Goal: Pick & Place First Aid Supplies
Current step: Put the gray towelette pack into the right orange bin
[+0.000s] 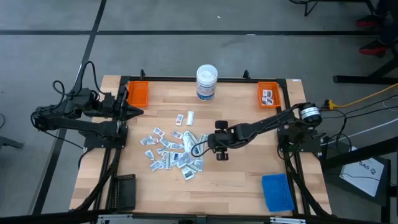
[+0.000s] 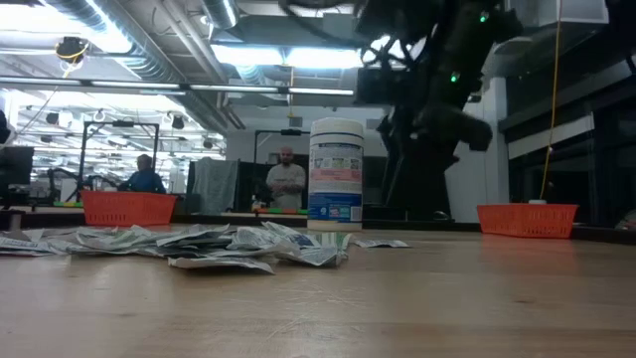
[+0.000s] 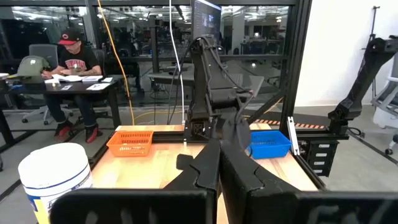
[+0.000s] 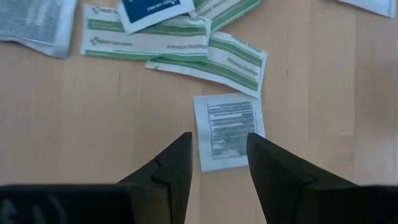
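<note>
The first aid supplies (image 1: 174, 149) lie as a loose pile of small white packets and pale green-striped strips on the middle of the wooden table. They also show in the low view (image 2: 199, 242). My right gripper (image 1: 219, 154) hangs open above the pile's right edge, pointing steeply down. In the right wrist view its fingers (image 4: 219, 135) stand on either side of one small white printed packet (image 4: 227, 127) lying flat on the wood, apart from it. Green-striped strips (image 4: 208, 59) lie just beyond it. My left gripper (image 1: 138, 112) waits shut at the table's left edge.
A white round tub (image 1: 206, 82) stands at the far middle. One orange tray (image 1: 138, 93) sits at the far left; another orange tray (image 1: 269, 94), at the far right, holds a few packets. A blue tray (image 1: 278, 191) lies near right. People sit beyond the table.
</note>
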Action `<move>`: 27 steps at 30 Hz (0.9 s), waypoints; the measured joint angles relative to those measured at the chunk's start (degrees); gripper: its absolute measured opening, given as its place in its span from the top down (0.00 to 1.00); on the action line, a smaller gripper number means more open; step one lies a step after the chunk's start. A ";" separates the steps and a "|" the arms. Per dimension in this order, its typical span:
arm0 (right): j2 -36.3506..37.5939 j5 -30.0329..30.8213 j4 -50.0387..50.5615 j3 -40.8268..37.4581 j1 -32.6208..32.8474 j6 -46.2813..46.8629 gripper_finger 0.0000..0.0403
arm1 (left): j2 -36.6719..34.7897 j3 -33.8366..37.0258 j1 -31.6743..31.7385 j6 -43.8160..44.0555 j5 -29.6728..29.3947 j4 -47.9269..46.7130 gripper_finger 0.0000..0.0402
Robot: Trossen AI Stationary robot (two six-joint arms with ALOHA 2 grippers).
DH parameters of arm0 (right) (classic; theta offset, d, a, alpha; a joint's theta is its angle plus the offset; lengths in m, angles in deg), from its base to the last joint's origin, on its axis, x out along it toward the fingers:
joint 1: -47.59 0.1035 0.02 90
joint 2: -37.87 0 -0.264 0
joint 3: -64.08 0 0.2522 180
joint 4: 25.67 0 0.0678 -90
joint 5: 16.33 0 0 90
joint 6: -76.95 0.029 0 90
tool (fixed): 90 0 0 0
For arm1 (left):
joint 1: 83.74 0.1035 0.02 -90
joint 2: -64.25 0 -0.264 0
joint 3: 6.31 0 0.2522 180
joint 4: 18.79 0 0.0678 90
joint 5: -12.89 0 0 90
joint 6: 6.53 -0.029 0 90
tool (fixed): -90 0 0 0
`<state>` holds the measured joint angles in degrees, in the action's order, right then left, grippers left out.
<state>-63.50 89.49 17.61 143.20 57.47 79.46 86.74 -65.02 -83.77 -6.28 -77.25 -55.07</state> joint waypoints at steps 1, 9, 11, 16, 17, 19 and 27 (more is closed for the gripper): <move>-0.48 -0.14 -0.37 0.00 -0.22 -0.14 0.62 | 0.00 0.00 0.00 -0.02 -0.02 0.00 0.99; -2.58 -5.32 -2.96 0.04 -2.23 -1.67 0.62 | 0.00 0.00 0.00 0.00 -0.02 0.00 0.99; -2.83 -5.41 -2.89 0.07 -2.75 -1.67 0.62 | 0.02 0.00 0.01 0.00 -0.02 0.00 0.99; -4.35 -7.65 -2.92 0.07 -3.81 -1.75 0.62 | 0.02 0.00 0.00 0.00 -0.02 0.00 0.99; -4.83 -8.02 -2.95 0.07 -3.88 -1.70 0.62 | 0.00 0.00 0.00 0.00 0.00 0.02 0.99; -5.85 -7.98 -2.82 0.08 -4.14 -1.67 0.62 | 0.02 0.00 0.00 0.00 -0.02 0.00 0.99; -8.97 -10.45 -2.65 0.31 -6.19 0.28 0.63 | 0.02 0.00 0.00 0.00 0.00 0.00 0.99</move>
<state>-72.47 79.04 14.96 143.51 51.28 79.74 86.75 -65.02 -83.76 -6.28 -77.25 -55.07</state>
